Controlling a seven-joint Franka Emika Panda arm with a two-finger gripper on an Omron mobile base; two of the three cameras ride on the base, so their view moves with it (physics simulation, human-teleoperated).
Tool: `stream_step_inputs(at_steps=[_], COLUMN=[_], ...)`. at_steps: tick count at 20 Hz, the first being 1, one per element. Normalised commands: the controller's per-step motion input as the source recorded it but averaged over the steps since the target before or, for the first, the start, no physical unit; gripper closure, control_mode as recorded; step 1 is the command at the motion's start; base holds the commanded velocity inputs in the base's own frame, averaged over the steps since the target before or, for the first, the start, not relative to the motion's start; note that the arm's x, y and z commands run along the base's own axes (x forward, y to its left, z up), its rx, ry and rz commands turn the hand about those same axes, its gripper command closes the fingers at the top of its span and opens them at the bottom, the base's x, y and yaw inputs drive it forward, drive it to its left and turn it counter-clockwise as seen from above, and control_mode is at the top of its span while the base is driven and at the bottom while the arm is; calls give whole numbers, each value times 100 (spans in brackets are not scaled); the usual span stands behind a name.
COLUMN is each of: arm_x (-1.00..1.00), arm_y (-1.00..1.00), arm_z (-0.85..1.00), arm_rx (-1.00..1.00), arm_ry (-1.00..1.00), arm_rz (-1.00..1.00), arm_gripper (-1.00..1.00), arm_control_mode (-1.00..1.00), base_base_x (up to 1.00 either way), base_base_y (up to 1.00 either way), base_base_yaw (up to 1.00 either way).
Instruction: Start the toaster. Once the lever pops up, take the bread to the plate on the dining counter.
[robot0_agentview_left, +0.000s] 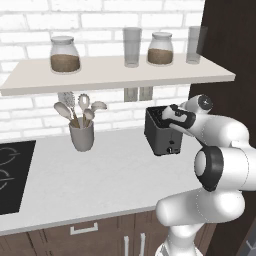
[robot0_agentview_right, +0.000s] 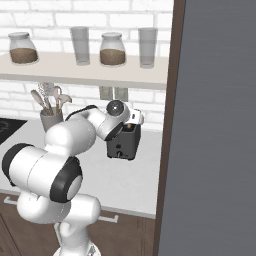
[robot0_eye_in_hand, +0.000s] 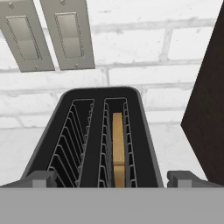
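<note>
The pale worktop (robot0_agentview_left: 95, 175) carries the toaster (robot0_agentview_left: 160, 135) at about 2 o'clock, standing near the brick wall. A grey cup (robot0_agentview_left: 82, 136) of utensils stands at 11 o'clock, well apart from it. A black hob (robot0_agentview_left: 12, 175) is set into the top at 9 o'clock. Above, a shelf (robot0_agentview_left: 115, 75) holds two jars and two glasses.

toaster (robot0_agentview_left: 161, 134): on bench (robot0_agentview_left: 90, 175), by the wall, under the shelf (robot0_agentview_left: 115, 75)
bread (robot0_eye_in_hand: 117, 148): in toaster's right slot
cup (robot0_agentview_left: 82, 135): left of toaster
jars (robot0_agentview_left: 65, 55): on shelf
</note>
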Motion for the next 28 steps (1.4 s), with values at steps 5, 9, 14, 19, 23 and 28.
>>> stream_step_inputs(at_steps=[5, 9, 14, 19, 23, 28], arm_x=[0, 0, 0, 0, 0, 0], arm_y=[0, 0, 0, 0, 0, 0], arm_z=[0, 0, 0, 0, 0, 0], arm_rx=[0, 0, 0, 0, 0, 0], arm_ry=[0, 0, 0, 0, 0, 0], arm_rz=[0, 0, 0, 0, 0, 0], arm_gripper=[-100, -100, -100, -100, -100, -100], arm_control_mode=[-100, -100, -100, -100, -100, -100], base_base_x=[0, 0, 0, 0, 0, 0], base_base_y=[0, 0, 0, 0, 0, 0], base_base_yaw=[0, 0, 0, 0, 0, 0])
